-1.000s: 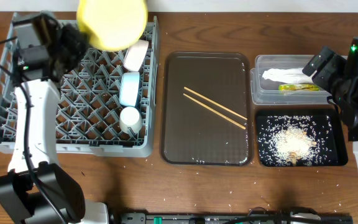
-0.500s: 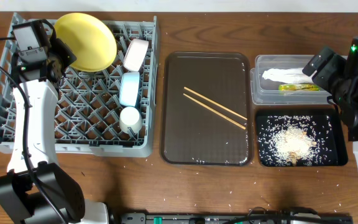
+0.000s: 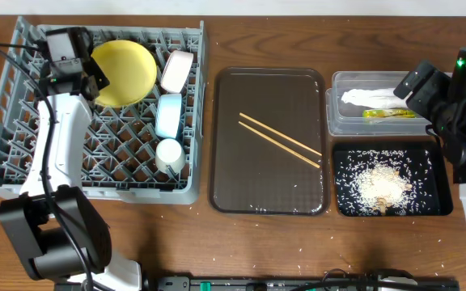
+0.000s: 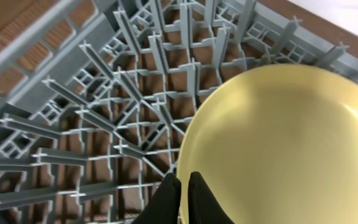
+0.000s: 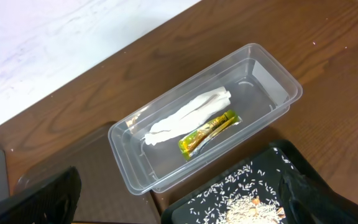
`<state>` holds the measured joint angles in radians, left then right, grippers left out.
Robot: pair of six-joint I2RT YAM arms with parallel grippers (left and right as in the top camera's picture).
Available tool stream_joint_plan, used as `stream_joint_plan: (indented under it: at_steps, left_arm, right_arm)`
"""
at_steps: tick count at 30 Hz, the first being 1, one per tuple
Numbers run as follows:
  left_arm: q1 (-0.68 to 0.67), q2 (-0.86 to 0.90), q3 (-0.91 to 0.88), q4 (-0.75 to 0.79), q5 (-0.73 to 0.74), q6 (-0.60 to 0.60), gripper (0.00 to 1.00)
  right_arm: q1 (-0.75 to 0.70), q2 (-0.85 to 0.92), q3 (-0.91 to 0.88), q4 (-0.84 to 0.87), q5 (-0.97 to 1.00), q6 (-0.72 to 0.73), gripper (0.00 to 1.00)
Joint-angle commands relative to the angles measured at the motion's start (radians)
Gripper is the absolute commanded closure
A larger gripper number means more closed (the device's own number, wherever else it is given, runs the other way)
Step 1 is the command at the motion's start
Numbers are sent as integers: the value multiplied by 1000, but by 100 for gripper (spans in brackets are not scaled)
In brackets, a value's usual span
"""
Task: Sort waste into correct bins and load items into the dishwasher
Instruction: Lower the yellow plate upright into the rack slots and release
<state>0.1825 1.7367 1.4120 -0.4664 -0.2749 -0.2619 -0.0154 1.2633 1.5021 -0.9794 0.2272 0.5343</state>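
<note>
While the left gripper is pinching the rim of the yellow plate in the grey dish rack, the chopsticks are lying on the brown tray. Up close, its fingers are pressing together on that rim. The right gripper is hanging spread wide near the clear tub holding the tissue and wrapper.

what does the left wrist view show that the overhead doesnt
Only left wrist: a close-up of the left gripper shut on the rim of the round yellow plate.
Only overhead: thin wooden chopsticks on the dark brown serving tray, crumpled white tissue and green-and-orange snack wrapper in the clear plastic tub, pale rice crumbs in the black tray, and the light blue bowl, pink-sided white bowl and small white cup in the square grey plastic dish rack.
Both: the plate over that rack.
</note>
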Motion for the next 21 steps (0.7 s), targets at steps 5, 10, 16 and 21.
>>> stream_joint_plan:
  at_steps: [5,10,16,21]
  left_arm:
    - [-61,-5,-4,8,-186,41,92]
    - [-121,-5,-4,10,-127,45,93]
    - [-200,-5,-4,11,130,94,84]
    - [-243,-4,-4,6,246,179,77]
  right_arm:
    - [-4,2,0,-2,4,11,1]
    - [-4,2,0,-2,4,11,1]
    - [-4,2,0,-2,4,11,1]
    - [-4,2,0,-2,4,11,1]
